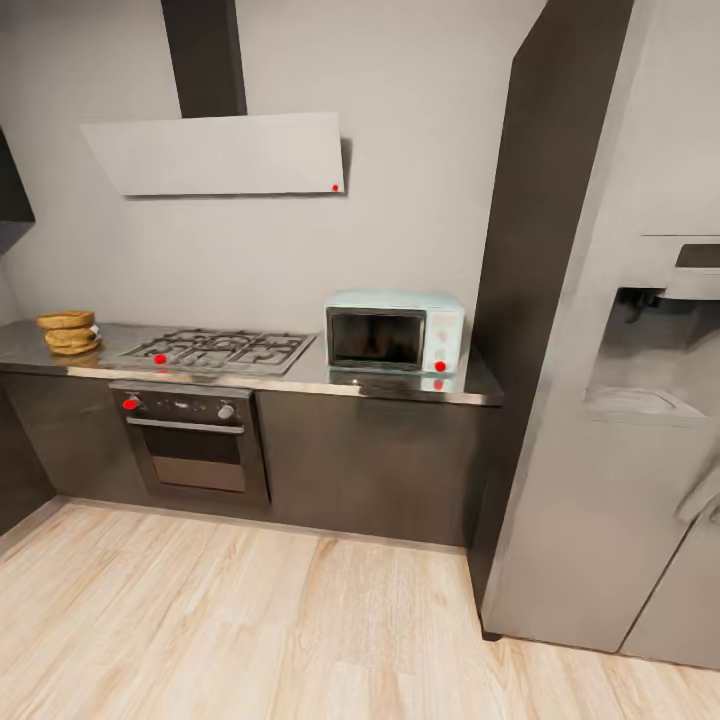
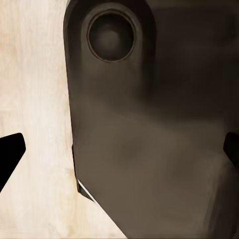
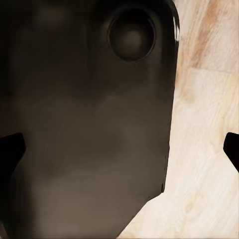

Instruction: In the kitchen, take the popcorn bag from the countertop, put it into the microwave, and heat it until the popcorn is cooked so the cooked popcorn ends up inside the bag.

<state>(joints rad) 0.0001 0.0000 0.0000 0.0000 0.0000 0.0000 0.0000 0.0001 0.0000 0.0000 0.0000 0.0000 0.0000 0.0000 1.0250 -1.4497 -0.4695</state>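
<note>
The mustard-tan popcorn bag [image 1: 68,333] sits at the far left of the steel countertop [image 1: 400,385]. At the countertop's right end stands the mint-blue microwave [image 1: 395,332], its dark glass door closed and a red dot on its knob panel. No popcorn is to be seen. My left gripper [image 2: 122,149] hangs open over my own dark base, its black fingertips [image 2: 10,154] far apart. My right gripper [image 3: 119,149] is open in the same way, with nothing between its fingers [image 3: 11,147]. Both are far from the counter.
A gas hob [image 1: 222,348] lies between bag and microwave, with a black oven [image 1: 190,440] under it and a white hood [image 1: 220,153] above. A tall dark cabinet [image 1: 540,250] and a grey fridge [image 1: 620,420] stand at the right. Pale wood floor [image 1: 250,620] stretches before the cabinets.
</note>
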